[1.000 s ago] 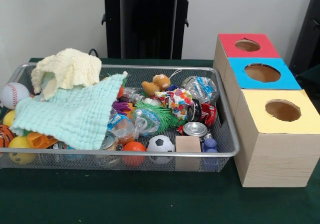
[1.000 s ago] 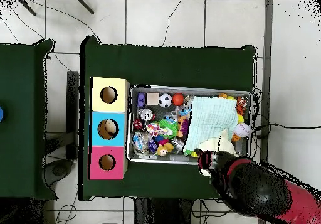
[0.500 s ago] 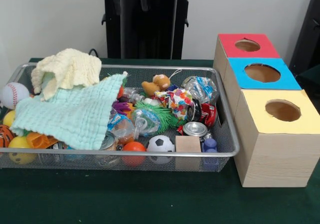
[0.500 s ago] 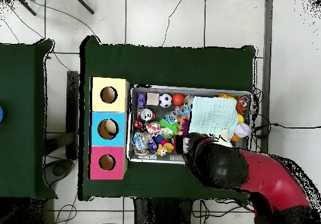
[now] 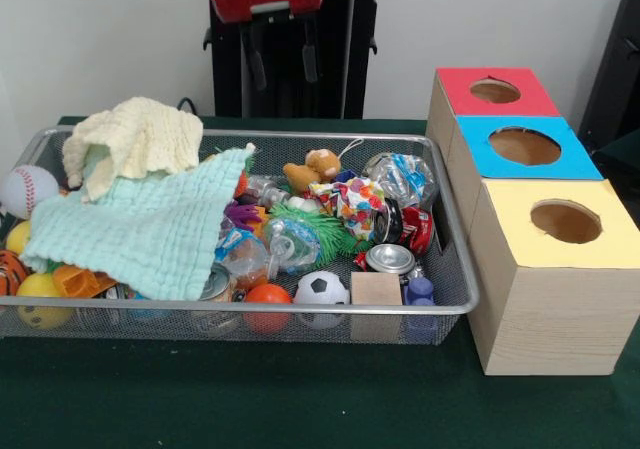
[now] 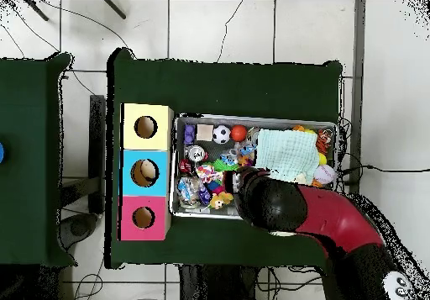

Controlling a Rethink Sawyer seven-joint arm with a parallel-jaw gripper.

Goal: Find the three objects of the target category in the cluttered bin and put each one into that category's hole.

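The jaws [image 5: 282,59] hang apart, holding nothing, high above the far rim of the wire bin [image 5: 455,269]. Well below them lie the green cloth [image 5: 150,229], toys and cans. Beyond to their side stand the three boxes [image 5: 530,204] with holes.

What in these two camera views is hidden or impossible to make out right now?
- Gripper, front view: plainly open; overhead, the arm covers it.
- Items under the green cloth: hidden in both views.
- Yellow cloth: hidden under the arm overhead.
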